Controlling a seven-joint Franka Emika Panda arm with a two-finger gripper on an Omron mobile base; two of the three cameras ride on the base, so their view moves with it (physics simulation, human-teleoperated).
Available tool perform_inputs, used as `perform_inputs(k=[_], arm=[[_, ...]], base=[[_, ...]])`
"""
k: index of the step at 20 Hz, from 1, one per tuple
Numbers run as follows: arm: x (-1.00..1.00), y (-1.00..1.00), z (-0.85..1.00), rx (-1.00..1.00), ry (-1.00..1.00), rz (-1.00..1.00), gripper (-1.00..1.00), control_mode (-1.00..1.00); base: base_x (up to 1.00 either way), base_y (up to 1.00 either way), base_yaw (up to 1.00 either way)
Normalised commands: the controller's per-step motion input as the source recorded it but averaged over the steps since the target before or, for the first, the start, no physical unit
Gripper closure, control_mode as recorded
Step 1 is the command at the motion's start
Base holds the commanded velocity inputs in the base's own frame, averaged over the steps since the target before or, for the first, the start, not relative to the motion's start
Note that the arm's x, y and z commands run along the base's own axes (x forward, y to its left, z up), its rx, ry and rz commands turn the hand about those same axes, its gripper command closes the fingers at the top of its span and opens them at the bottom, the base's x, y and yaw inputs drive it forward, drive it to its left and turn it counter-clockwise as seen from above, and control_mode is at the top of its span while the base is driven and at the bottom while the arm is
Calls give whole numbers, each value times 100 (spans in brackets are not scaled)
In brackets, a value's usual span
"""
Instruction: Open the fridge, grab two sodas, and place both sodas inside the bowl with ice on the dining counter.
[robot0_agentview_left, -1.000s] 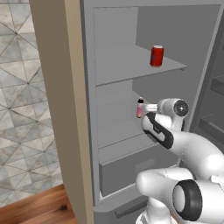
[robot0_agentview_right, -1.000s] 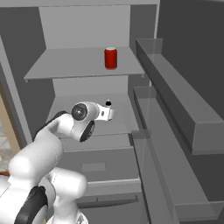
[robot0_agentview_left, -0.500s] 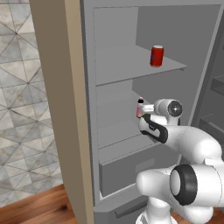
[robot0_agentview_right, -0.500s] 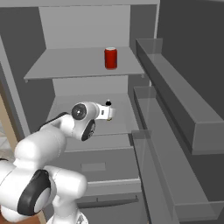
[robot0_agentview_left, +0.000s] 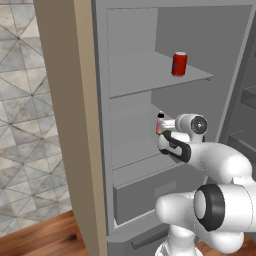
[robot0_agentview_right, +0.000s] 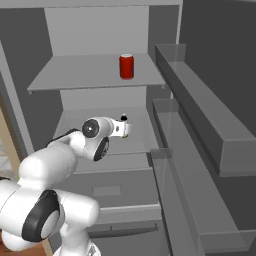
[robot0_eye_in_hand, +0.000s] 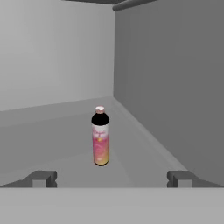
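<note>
Arm nearer; bottle (robot0_eye_in_hand: 100, 137) probably clear of wall.

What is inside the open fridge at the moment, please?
A red can stands on the upper shelf; a pink bottle stands on the shelf below. The arm covers part of that lower shelf.

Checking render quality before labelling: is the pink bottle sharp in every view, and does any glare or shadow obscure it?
Hand view: pink bottle sharp, evenly lit, no glare. Left base view: bottle small, partly hidden by the arm. Right base view: only its cap visible.
</note>
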Motion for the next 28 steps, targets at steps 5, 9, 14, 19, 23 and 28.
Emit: perform_inputs(k=[5, 9, 14, 19, 23, 28], arm=[[3, 0, 0, 0, 0, 0, -100, -100], [8, 7, 0, 0, 0, 0, -100, -100], [9, 8, 0, 0, 0, 0, -100, -100], [17, 7, 0, 0, 0, 0, -100, -100], [27, 1, -1, 0, 0, 0, -100, -100], [32, 0, -2, 0, 0, 0, -100, -100]], base=[[0, 0, 0], [0, 0, 0], [0, 0, 0], [0, 0, 0], [0, 0, 0], [0, 0, 0]])
